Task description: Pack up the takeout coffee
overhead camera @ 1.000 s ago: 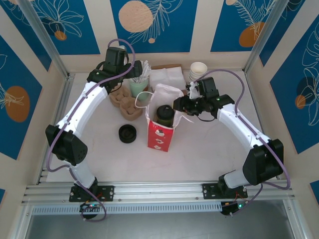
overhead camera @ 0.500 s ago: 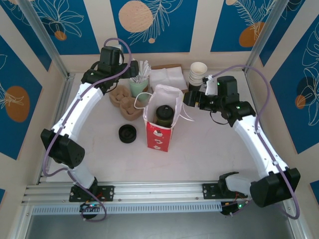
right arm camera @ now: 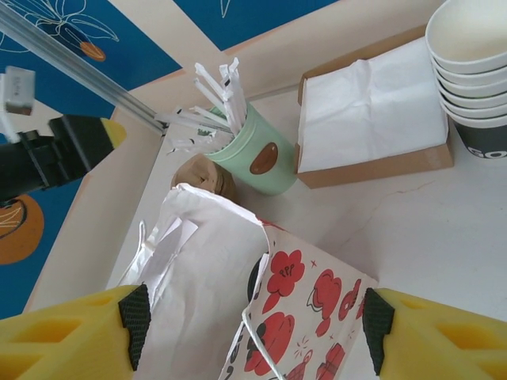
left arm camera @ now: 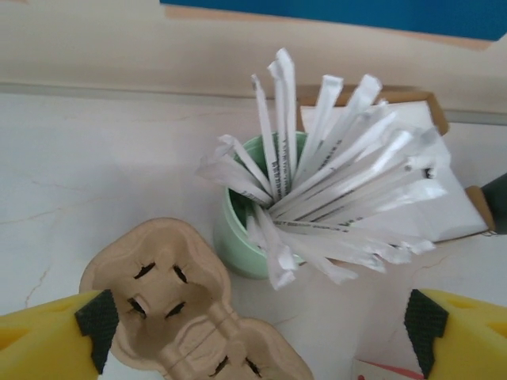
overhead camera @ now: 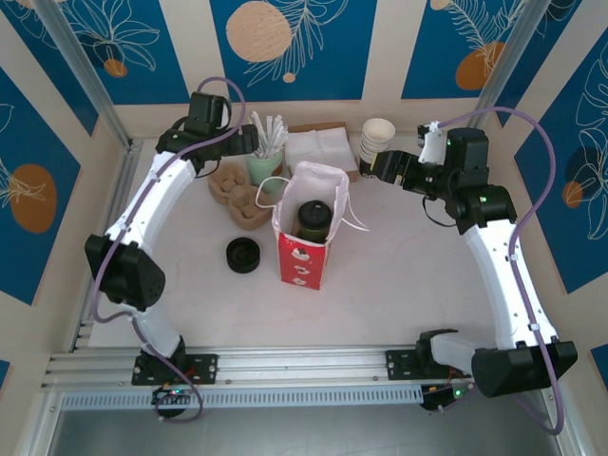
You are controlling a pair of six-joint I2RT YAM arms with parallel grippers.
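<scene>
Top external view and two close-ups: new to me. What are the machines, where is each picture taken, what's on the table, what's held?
Two robot arms are bolted at the table's near edge; the overhead view shows both. Each close-up comes from a wrist camera, yellow fingers at its bottom corners. The left gripper, open, hangs by a green cup of straws and a pulp carrier. The right gripper, open, hangs near the paper bag holding the takeout coffee. Also: napkins, white cups, a loose lid. Nothing is held.
</scene>
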